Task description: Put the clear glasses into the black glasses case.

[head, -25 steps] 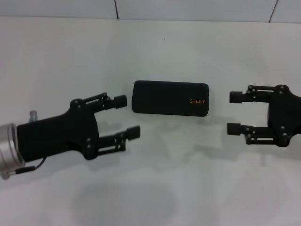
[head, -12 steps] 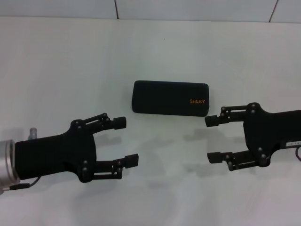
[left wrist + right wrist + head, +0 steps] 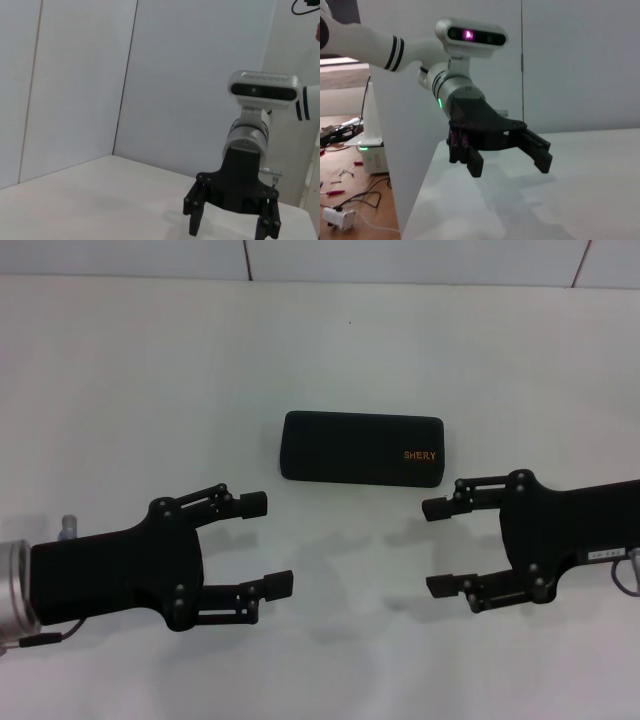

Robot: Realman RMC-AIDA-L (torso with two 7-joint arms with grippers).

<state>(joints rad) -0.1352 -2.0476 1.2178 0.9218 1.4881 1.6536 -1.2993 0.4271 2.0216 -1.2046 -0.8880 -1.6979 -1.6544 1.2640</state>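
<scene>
The matte black rectangular glasses case (image 3: 362,448) is seen closed mid-frame, long axis left-right, above both wide-open, empty claws, left (image 3: 266,544) and right (image 3: 433,547); the right is nearer.

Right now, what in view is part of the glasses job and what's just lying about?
Job: the case, closed on the table; left gripper and right gripper, both open and empty. No glasses visible.
Lying about: nothing else on the table.

Left gripper (image 3: 265,543) hovers near the table's front-left, fingers spread, pointing right. Right gripper (image 3: 436,547) faces it from the front-right, also spread.
</scene>
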